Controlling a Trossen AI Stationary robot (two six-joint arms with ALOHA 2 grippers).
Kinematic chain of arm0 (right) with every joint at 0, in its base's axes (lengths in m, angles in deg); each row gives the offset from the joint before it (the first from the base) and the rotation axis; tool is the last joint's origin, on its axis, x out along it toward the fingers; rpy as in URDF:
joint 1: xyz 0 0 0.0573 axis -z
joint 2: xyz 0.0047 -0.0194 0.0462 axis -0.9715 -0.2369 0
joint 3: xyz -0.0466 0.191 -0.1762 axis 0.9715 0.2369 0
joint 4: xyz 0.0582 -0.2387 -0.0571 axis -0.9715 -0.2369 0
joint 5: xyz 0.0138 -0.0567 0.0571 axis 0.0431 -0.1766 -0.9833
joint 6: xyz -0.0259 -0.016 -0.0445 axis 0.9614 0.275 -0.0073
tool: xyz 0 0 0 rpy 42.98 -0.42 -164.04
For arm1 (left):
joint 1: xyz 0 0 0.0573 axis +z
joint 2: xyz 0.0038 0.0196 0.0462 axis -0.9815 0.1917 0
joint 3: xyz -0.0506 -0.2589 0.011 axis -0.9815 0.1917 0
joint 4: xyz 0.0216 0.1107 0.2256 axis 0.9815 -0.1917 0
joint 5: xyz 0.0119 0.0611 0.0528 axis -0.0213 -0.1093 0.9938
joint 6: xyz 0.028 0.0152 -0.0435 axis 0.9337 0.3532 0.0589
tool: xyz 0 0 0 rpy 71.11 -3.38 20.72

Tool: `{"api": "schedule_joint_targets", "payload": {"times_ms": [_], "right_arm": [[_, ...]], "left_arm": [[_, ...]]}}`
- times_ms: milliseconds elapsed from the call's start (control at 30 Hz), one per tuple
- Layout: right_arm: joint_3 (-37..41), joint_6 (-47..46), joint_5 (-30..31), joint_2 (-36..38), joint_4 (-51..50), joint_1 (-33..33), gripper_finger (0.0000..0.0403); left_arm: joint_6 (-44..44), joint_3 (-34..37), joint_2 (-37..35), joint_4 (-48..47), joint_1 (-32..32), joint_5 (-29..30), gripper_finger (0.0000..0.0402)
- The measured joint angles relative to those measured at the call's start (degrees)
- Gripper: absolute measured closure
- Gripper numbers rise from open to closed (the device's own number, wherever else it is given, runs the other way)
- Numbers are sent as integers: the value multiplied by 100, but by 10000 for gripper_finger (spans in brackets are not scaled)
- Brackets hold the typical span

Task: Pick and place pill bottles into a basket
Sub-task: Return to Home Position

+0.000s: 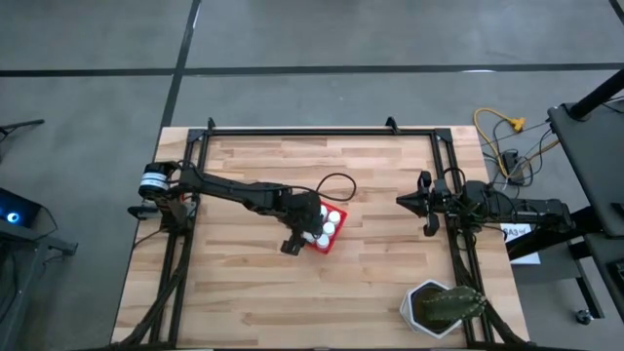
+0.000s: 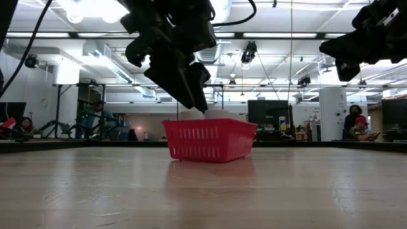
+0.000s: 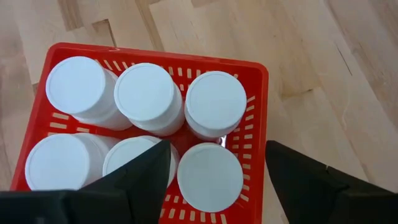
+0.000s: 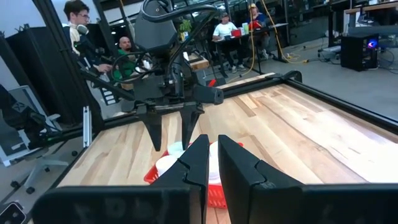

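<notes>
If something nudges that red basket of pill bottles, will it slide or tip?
Probably slide: the basket sits low on the wooden table. Six pill bottles pack it tightly, so they likely won't topple. The left gripper hangs open above it; the right gripper waits at the table's right edge.

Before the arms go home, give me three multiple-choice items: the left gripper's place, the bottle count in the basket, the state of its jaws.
1. The left gripper is: A) directly over the basket; B) beside it, down at its level; C) far from it.
2. Pill bottles in the basket: A) four; B) five; C) six.
3. The left jaws are: A) shut on a bottle; B) open, holding nothing; C) shut, empty.
Answers: 1 A, the high view shows it above the basket. 2 C, the left wrist view shows six white caps. 3 B, they stand wide apart above the caps. The right gripper waits far off at its own side.
</notes>
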Motion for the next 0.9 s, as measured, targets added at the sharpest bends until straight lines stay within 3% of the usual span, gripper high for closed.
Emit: {"api": "schedule_joint_targets", "payload": {"times_ms": [167,367,700,900], "right_arm": [[0,0,0,0,0,0,376],[0,2,-1,0,0,0,376],[0,312,-165,17,56,-4,376],[-4,816,-362,75,31,-4,376]], "left_arm": [[-41,-236,-212,-89,0,56,157],[-509,-382,-872,104,0,648,168],[-1469,342,-2150,1442,198,820,304],[-1512,1098,-2943,1500,204,802,386]]}}
